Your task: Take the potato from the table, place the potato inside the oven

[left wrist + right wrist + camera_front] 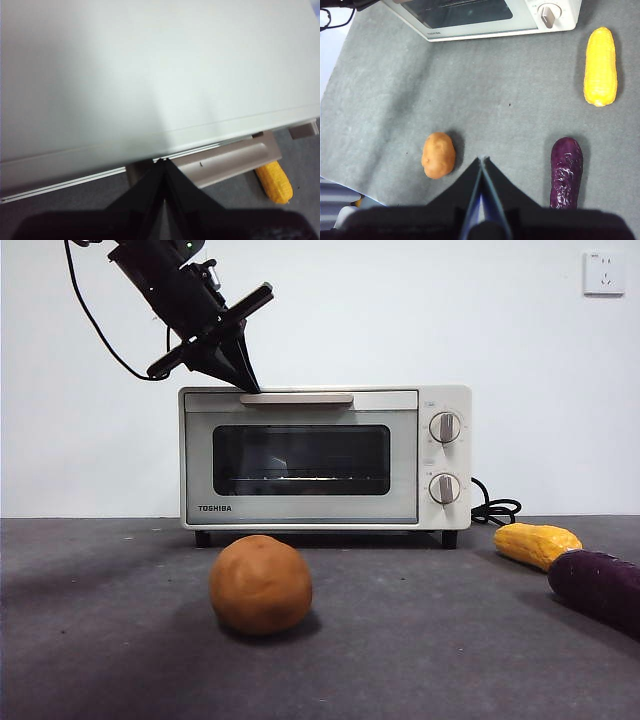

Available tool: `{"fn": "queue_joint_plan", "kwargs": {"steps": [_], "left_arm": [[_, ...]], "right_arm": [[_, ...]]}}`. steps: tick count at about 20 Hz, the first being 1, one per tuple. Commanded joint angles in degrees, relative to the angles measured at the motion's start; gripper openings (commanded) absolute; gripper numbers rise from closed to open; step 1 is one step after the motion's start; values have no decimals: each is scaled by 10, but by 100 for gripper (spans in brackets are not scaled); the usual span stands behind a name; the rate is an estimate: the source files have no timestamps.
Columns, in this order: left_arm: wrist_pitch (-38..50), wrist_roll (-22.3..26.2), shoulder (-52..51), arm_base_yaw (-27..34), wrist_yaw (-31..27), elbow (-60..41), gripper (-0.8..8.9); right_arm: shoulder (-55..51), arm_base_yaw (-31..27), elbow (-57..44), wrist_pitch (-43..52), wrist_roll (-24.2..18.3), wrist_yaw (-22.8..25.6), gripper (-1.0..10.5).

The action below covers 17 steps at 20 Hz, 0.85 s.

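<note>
Closest to you, the potato (260, 584) sits loose on the counter (100, 640), well in front of the oven (325, 458) and untouched, so nothing is in hand yet. Your right gripper (482, 161) hangs high above the counter with its jaws pinched together on nothing, the potato just off to one side below it and the purple vegetable (566, 172) on the other; come down like that and you'll only knock the round thing rolling, so spread those jaws first. The yellow vegetable (536, 543) lies farther back, near the oven's cord side, well apart from the potato. Now the far end: your left gripper (250, 387) has its jaws clenched, tip right at the oven's top front edge by one end of the handle (296, 398). The door looks shut, glass upright. The risk, as I read it: the closed tip slips off the handle, or the pull drags the light oven forward toward the potato.
</note>
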Motion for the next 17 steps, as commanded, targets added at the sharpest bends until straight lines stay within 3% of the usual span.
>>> {"fn": "queue_joint_plan", "kwargs": {"steps": [1,17], "left_arm": [[-21,28,17,-3,-8,-5,-6],[-91,74,17,-25,-47,-5,-6]], "right_arm": [[0,0,2,1,-7,-1,0],[0,0,2,-14,-11,-1,-1]]}}
